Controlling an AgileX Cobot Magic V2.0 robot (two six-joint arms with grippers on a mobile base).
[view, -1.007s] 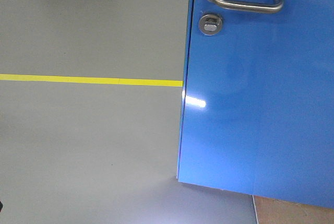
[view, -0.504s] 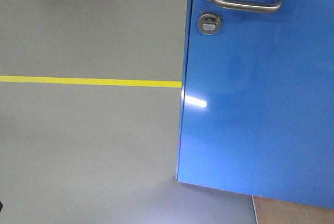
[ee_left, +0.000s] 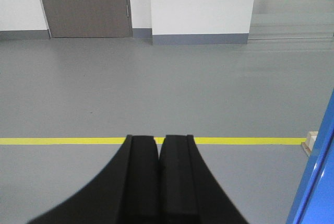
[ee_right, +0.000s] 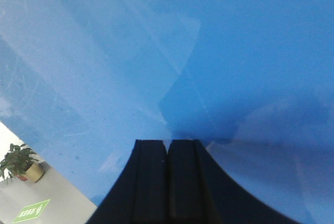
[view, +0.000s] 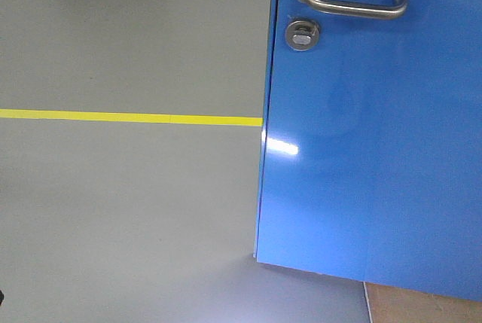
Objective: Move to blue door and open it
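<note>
Barely anything's shifted, the blue door just sits a hair higher in the front view. Right fingers are pressed together, empty, right up against its glossy face. Left fingers are closed too, door edge off to their right.

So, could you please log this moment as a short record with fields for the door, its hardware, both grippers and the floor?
door: blue door, free edge at frame centre, floor visible past it
handle: silver lever, horizontal, no gripper on it
lock: round thumb-turn below the lever
left gripper: shut, holding nothing, facing open floor
right gripper: shut, tips close to the door face; contact unclear
floor: grey, yellow line
</note>
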